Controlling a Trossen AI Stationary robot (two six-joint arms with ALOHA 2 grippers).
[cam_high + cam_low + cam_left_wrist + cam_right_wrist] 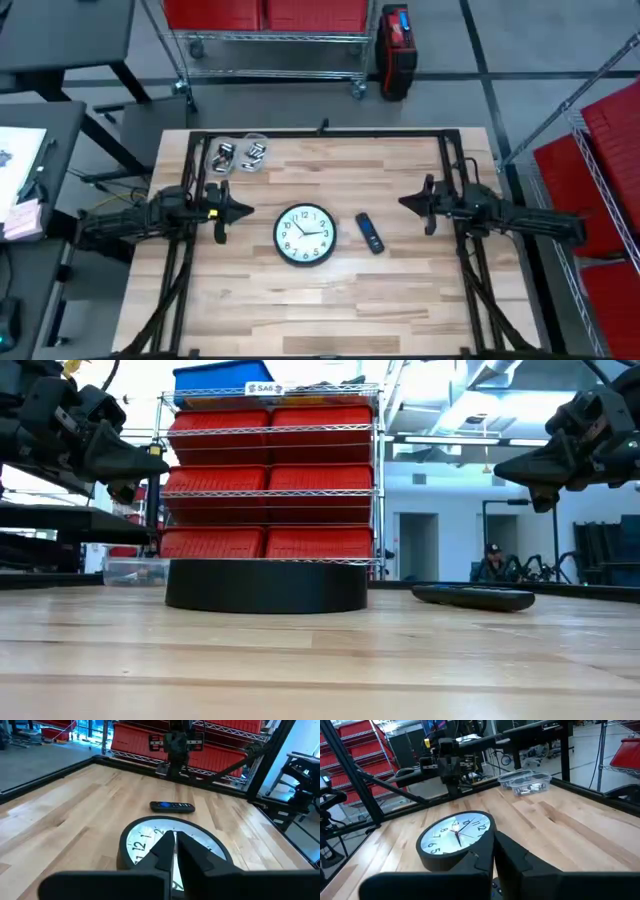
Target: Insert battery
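Near the left edge of the light wooden table (330, 300), the left gripper (236, 211) is held above the surface, pointing toward the middle. Its two dark fingers (162, 851) are pressed together in the left wrist view, and nothing is held between them.

Close to the far edge, toward the far left corner, two small clear plastic containers (240, 153) are placed side by side. Small silver-coloured cylindrical batteries (529, 787) are seen inside them in the right wrist view; how many there are cannot be told.

In the middle of the table, a round wall clock with a black rim and a white face (305, 234) is laid flat, face up. Its thick black rim (266, 585) is seen from the side in the low view. Just beside the clock, on its right side and apart from it, a small black remote control with a blue mark (370, 232) is laid flat on the wood.

Near the right edge, the right gripper (410, 203) is held above the table, pointing toward the middle. Its fingers (482, 857) are also closed on each other and are empty.

Behind the far edge, a wire shelf with red plastic bins (270, 480) is seen. In the room beyond the table, a person with a dark cap (490, 565) is seen far away.
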